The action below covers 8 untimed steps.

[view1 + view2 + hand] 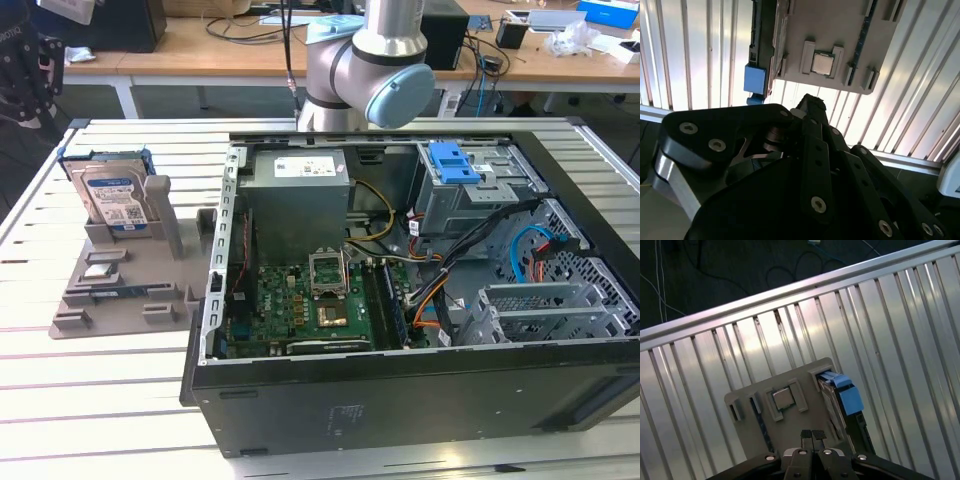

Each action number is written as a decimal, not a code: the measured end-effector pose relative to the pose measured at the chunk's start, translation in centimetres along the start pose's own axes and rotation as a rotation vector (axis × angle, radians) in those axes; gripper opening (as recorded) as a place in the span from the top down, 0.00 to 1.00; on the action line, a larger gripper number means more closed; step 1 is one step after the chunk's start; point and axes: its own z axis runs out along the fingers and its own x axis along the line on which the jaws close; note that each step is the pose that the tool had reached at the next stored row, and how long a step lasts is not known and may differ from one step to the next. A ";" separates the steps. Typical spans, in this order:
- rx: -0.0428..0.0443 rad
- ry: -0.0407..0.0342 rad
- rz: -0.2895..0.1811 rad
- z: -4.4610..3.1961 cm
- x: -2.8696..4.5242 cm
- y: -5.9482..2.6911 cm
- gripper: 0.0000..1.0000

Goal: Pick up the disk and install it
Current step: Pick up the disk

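pincer (812, 436) closed, empty | above gray holder (790, 375) | disk (112, 197) upright beside chip (783, 398)

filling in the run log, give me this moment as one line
stage: pre-grasp | gripper: fingers shut, empty, over grey holder | disk: upright in holder, untouched | pc case: open

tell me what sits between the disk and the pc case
In the exterior view, upright posts of the grey holder stand between the disk and the case.
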 end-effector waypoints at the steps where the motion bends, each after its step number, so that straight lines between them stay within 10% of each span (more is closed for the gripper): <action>1: -0.0001 0.0000 -0.004 0.00 0.00 0.00 0.89; 8: -0.0012 0.0002 -0.045 0.00 0.00 0.00 0.89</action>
